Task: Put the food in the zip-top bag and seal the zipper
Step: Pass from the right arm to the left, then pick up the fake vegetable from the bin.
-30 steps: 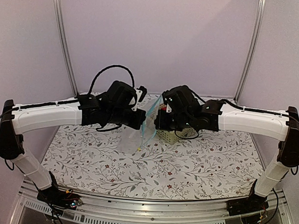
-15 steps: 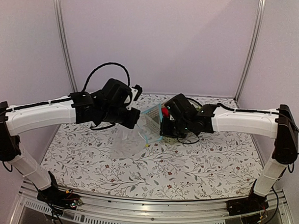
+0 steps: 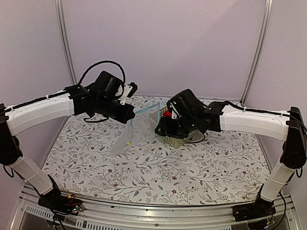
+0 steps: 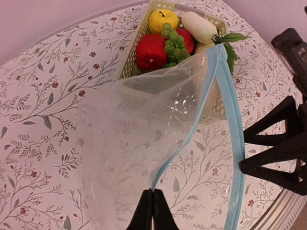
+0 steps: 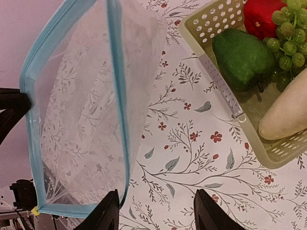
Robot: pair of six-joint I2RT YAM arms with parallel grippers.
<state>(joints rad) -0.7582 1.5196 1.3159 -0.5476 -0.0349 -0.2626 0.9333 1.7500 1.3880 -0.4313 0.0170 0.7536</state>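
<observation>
The zip-top bag (image 3: 128,137) hangs see-through from my left gripper (image 3: 130,113), its lower end on the table. In the left wrist view that gripper (image 4: 152,194) is shut on one lip of the light-blue zipper (image 4: 231,124), and the bag (image 4: 129,134) spreads ahead with its mouth apart. My right gripper (image 5: 160,213) is open over bare tablecloth, its left finger (image 5: 109,213) just beside the zipper (image 5: 117,96), holding nothing. The food sits in the pale green basket (image 4: 129,57): a yellow apple (image 4: 163,20), red pieces (image 4: 151,50), green grapes (image 4: 172,43), a white radish (image 4: 199,26) and a green pepper (image 5: 242,57).
The basket (image 3: 174,140) stands on the floral tablecloth under my right wrist, right of the bag. Metal posts and lilac walls close the back and sides. Flowered cloth stretches toward the near edge.
My right gripper has opened and let go of the bag's edge. The left arm has swung up and to the left, pulling the bag away from the basket.
</observation>
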